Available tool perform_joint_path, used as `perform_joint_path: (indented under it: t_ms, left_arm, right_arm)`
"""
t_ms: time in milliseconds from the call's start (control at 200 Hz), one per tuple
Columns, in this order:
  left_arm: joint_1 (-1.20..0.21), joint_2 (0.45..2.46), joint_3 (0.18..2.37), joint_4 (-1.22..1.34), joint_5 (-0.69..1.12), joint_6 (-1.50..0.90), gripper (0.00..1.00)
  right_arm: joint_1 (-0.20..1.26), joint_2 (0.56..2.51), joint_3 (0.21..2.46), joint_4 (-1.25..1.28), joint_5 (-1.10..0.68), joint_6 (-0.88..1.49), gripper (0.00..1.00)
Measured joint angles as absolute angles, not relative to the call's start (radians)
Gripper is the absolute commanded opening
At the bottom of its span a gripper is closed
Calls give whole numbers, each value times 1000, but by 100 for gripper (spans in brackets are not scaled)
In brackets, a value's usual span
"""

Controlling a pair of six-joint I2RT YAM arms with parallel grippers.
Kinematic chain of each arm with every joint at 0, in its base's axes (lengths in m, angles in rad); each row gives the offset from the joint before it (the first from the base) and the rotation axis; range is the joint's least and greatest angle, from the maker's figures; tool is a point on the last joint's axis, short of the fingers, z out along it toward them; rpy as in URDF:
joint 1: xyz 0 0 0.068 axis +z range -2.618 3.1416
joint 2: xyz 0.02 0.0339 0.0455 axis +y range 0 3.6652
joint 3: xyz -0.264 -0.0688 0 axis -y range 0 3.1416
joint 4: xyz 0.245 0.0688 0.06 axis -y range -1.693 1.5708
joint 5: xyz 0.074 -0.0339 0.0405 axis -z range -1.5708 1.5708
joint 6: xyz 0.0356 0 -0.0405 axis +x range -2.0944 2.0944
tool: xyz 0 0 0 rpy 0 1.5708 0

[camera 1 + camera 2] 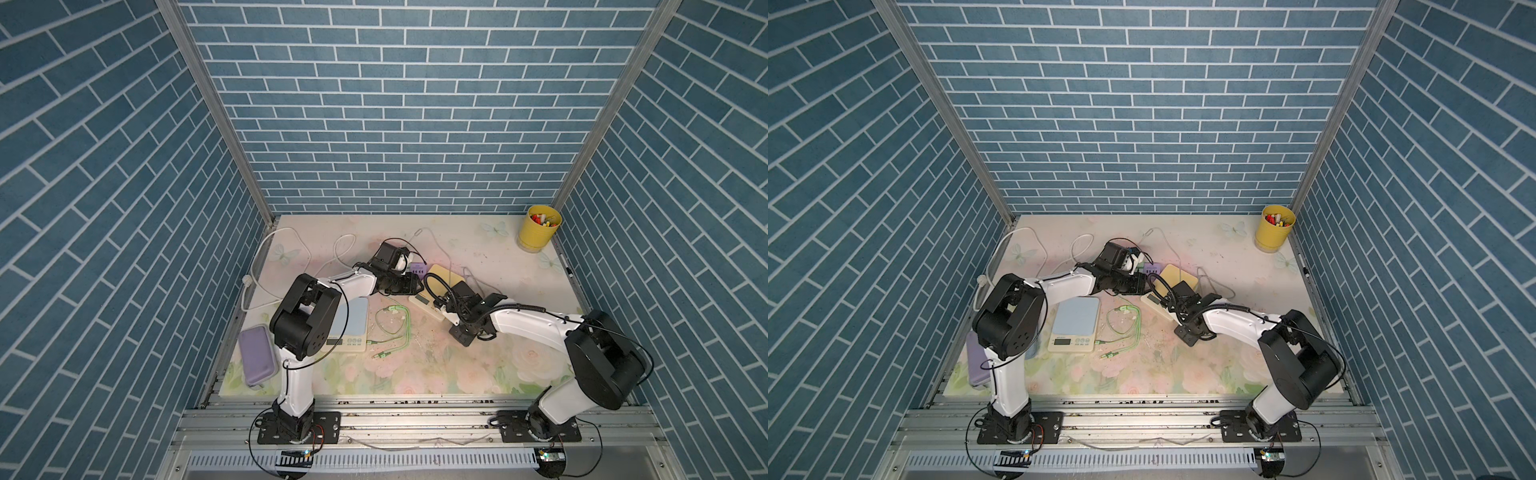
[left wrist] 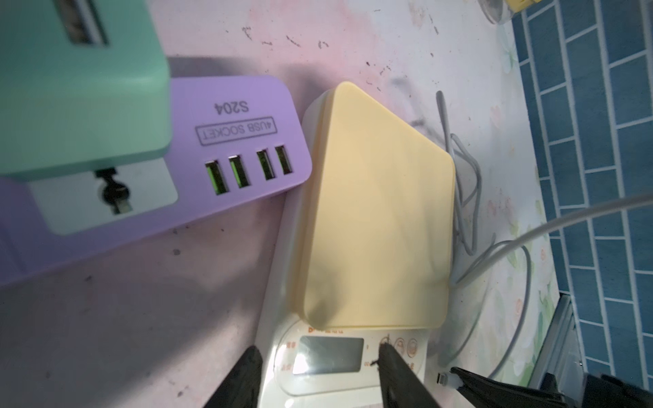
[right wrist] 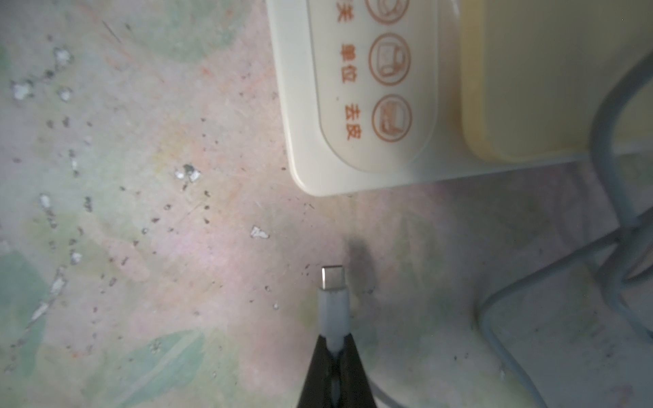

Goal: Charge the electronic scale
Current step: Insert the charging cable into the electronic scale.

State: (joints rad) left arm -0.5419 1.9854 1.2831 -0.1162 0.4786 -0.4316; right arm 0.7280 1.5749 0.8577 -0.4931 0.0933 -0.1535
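In both top views the yellow scale [image 1: 444,275] sits near the middle of the flowery table [image 1: 478,374], a bit toward 12 o'clock. A purple socket box [image 1: 417,270] is just beside it at 10 o'clock. The left gripper [image 1: 415,286] is at the scale's 9 o'clock and the right gripper [image 1: 444,308] at its 5 o'clock. A blue scale [image 1: 353,316] lies at 8 o'clock on the table, with a green cable [image 1: 399,328] at its 3 o'clock. A yellow cup [image 1: 538,232] stands in the 1 o'clock corner.

In the left wrist view, the left gripper's black fingers [image 2: 247,381] stand apart over the scale's little screen [image 2: 332,353]. Nothing is between them. A grey cable [image 2: 470,197] lies beside the scale.

In the right wrist view, the right gripper is pinched tight on a white plug [image 3: 332,282]. The plug's metal tip is near the scale's corner, not touching.
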Motion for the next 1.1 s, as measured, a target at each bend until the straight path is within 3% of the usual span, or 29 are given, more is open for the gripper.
perform_joint_path:
  t_ms: [270,1100]
  left_arm:
    - [-542,2043,1346,-134,448,-395,57]
    - [-543,2087,1351,-115,506,-408,54]
  right_arm:
    - [706,1665,930,-469,90,-154,0]
    - [674,1649,931,-460,17,-154,0]
